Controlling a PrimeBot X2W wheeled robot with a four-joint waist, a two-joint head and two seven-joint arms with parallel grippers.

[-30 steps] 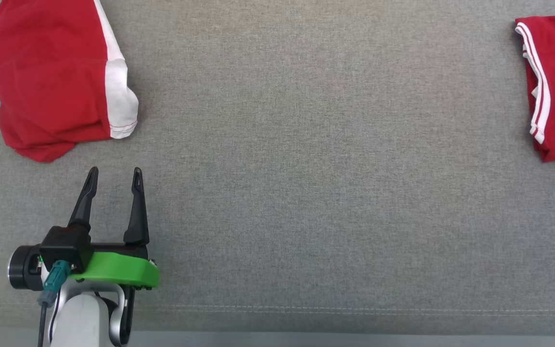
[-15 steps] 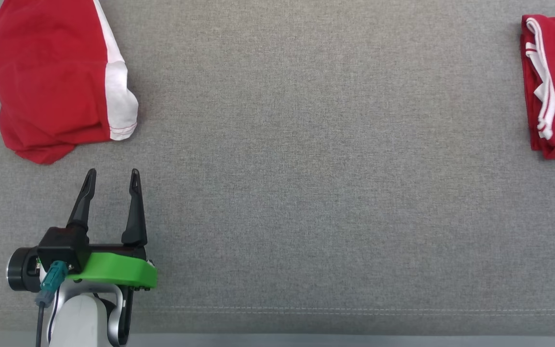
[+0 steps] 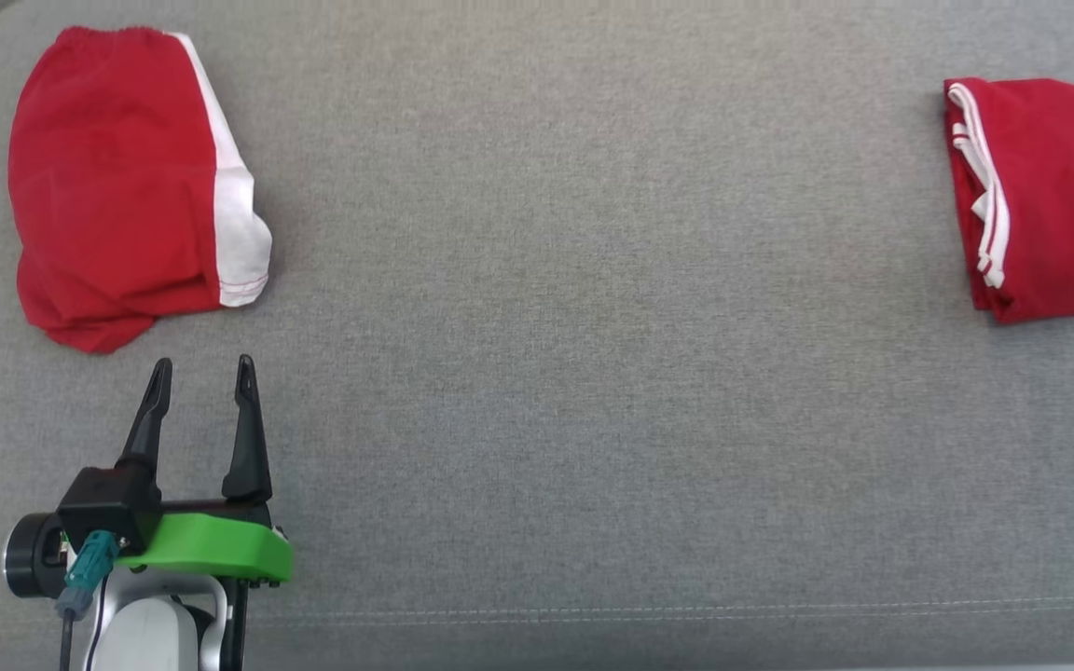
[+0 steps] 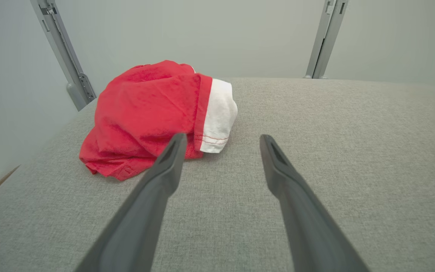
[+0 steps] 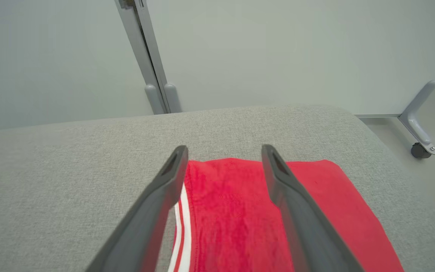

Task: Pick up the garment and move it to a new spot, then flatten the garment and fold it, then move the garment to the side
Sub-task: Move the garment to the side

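Open grey surface [image 3: 593,373] centre, crumpled garment [image 3: 117,186] left, folded garment [image 3: 1040,205] right

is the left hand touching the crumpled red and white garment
Apart. The head view shows bare grey fabric surface between the left hand and the crumpled red and white garment.

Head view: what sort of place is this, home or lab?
Probably a lab test cell: a grey fabric-covered table, bare pale panels on metal posts, and one frame on a caster.

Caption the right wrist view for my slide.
Open right tool over the folded red garment on the grey cushion.
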